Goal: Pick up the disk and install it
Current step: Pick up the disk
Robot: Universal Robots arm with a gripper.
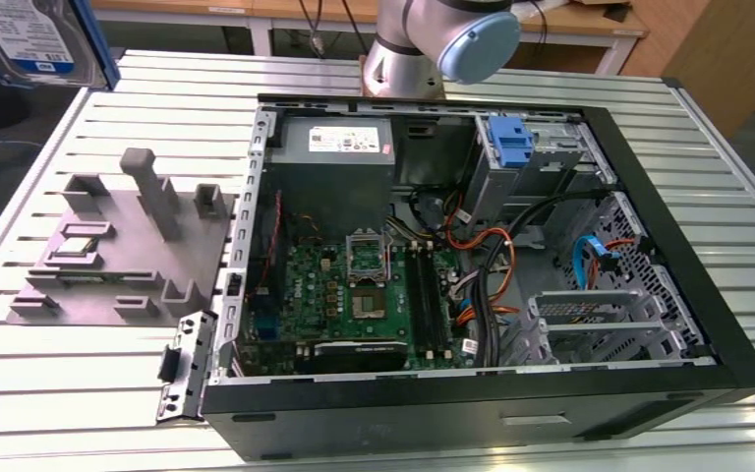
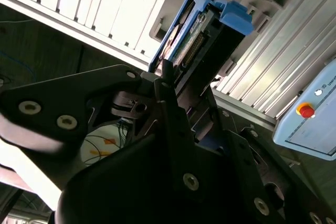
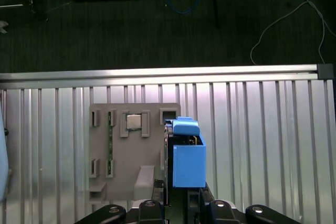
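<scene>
Item under inspection: the disk (image 1: pixel 34 39), a flat silver-metal drive with a blue-and-white label and blue plastic rails along its edges.

Location: it is held in the air at the exterior view's upper left, well apart from the open computer case (image 1: pixel 692 295) and above the slatted metal table (image 1: pixel 63 393).

Claw: in both wrist views the gripper (image 2: pixel 186 90) is clenched on the disk, one black finger (image 2: pixel 167 95) pressed against its side.

Differences between views: the exterior view presents the label face. The second wrist view presents the connector edge between the blue rails, and a pendant (image 2: pixel 315 114) with a red button (image 2: pixel 305 110). The first wrist view presents the disk (image 3: pixel 188 156) edge-on, over the side of the grey fixture (image 3: pixel 131 150) lying on the table.

Writing: the print on the disk label and on the white sticker of the grey power-supply box (image 1: pixel 338 143) cannot be made out.
</scene>
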